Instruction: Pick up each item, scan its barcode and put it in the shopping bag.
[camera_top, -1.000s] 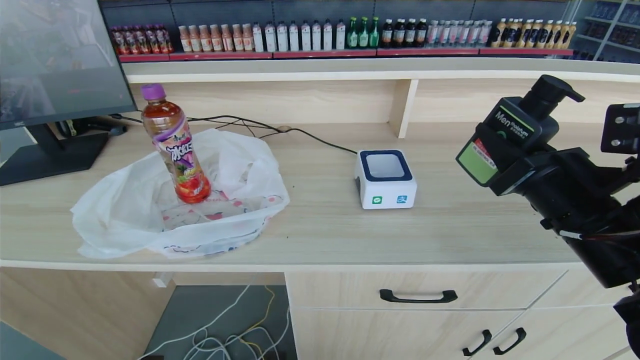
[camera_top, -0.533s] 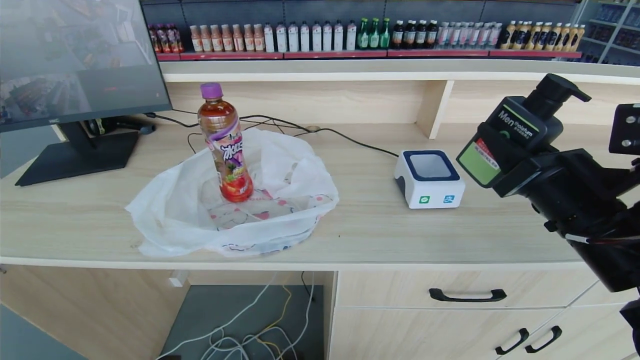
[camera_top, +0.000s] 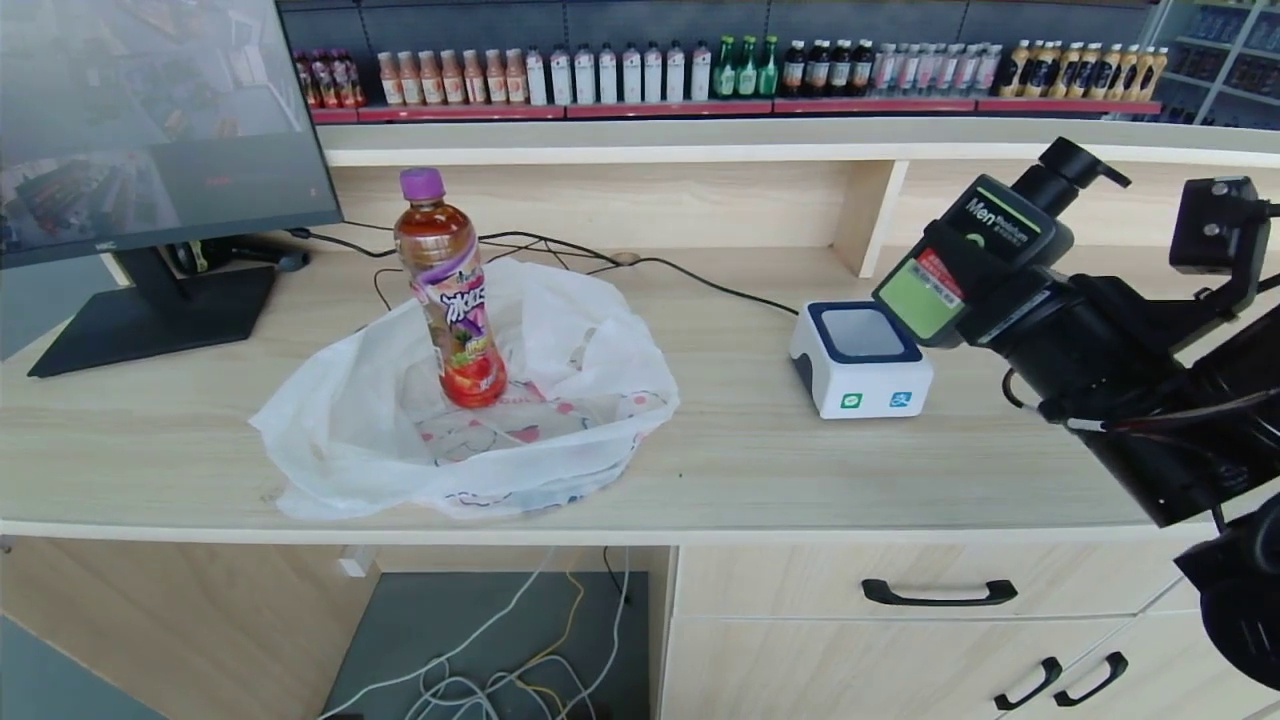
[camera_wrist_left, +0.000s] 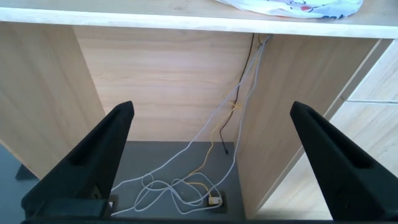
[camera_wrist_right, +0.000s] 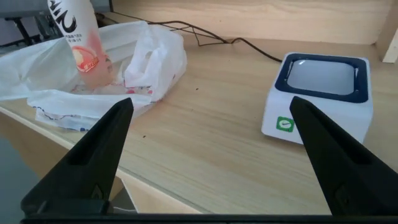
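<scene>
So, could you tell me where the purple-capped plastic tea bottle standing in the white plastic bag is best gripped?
Probably the tea bottle's upper body, just below the cap, coming in level from the robot's left: it stands upright, and there it rises clear of the white bag's crumpled rim.

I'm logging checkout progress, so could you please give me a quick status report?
Left gripper open, empty, above counter level. Right gripper open, empty, aloft by scanner. Tea bottle upright in bag. Nothing blocking scanner.

Nothing is inside the right pincer (camera_top: 1008, 312)
</scene>
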